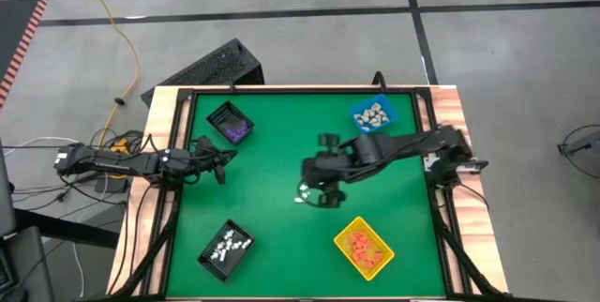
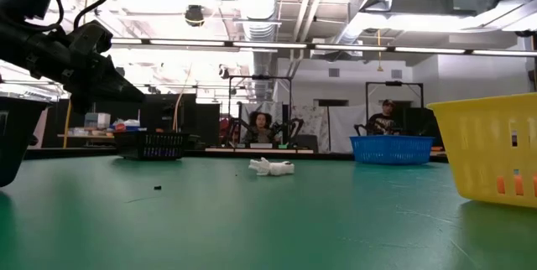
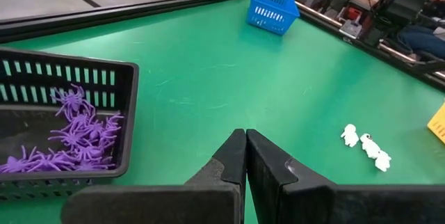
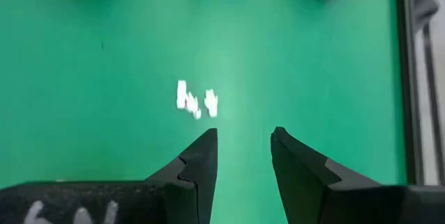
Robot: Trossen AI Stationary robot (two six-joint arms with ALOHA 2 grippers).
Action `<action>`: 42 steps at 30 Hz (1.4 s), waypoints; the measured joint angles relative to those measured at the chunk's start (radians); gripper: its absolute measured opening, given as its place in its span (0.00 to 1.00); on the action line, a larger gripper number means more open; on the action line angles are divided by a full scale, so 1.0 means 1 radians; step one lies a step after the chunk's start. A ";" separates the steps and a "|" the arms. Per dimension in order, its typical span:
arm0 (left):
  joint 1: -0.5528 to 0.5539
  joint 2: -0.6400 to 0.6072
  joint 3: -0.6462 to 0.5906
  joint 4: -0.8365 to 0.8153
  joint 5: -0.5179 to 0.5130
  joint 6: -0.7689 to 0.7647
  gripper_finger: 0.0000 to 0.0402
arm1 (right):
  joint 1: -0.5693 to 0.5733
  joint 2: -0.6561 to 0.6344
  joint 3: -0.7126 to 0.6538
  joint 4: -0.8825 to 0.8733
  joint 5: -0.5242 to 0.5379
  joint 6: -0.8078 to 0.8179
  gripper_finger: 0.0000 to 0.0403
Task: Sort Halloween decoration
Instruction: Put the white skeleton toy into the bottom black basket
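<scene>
- The green table (image 1: 281,180) fills the middle of the overhead view, framed by a dark rail and wooden side strips.
- The right arm (image 1: 403,147) reaches in from the right edge toward the table's centre. The left arm (image 1: 122,161) lies along the left edge, beside the black bin of purple pieces.
- Four bins sit near the corners: a yellow bin (image 1: 364,248) at front right, a blue bin (image 1: 373,115) at back right, a black bin (image 1: 230,122) at back left and another black bin (image 1: 226,247) at front left.
- The right gripper (image 4: 241,147) hangs above the bare centre of the table, its two dark fingers (image 4: 198,165) parted by a moderate gap with nothing between them. It holds nothing.
- The left gripper (image 3: 246,151) has its fingers pressed together, empty, just off the corner of the back-left black bin.
- Halloween decorations already in bins: purple spider-like pieces (image 3: 73,137) in the back-left black bin, white pieces (image 1: 230,243) in the front-left black bin, orange pieces (image 1: 362,246) in the yellow bin, and pale beige pieces (image 1: 374,113) in the blue bin.
- A few small white figures (image 4: 196,101) lie loose on the green surface near the table's centre, touching or nearly touching each other, just ahead of the right gripper's open fingers and well apart from every bin. The same white cluster (image 2: 273,167) shows in the table-level view and from the left wrist (image 3: 365,144).
- A tiny dark speck (image 2: 157,188) lies on the table, apart from the white figures.
</scene>
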State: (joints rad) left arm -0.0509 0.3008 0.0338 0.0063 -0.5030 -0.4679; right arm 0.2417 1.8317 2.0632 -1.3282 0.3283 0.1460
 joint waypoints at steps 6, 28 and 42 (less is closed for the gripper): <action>0.000 0.000 0.000 0.000 -0.005 0.000 0.00 | -0.015 -0.326 -0.480 0.217 0.009 0.074 0.38; 0.000 0.000 0.000 0.000 -0.083 0.000 0.00 | -0.142 -0.321 -1.255 1.308 -0.269 -0.046 0.38; 0.000 0.000 0.000 0.001 -0.125 0.000 0.00 | -0.194 -0.040 -1.244 1.707 -0.359 -0.094 0.38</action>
State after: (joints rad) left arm -0.0505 0.3012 0.0338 0.0071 -0.6284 -0.4679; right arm 0.0473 1.7920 0.8193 0.3786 -0.0307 0.0516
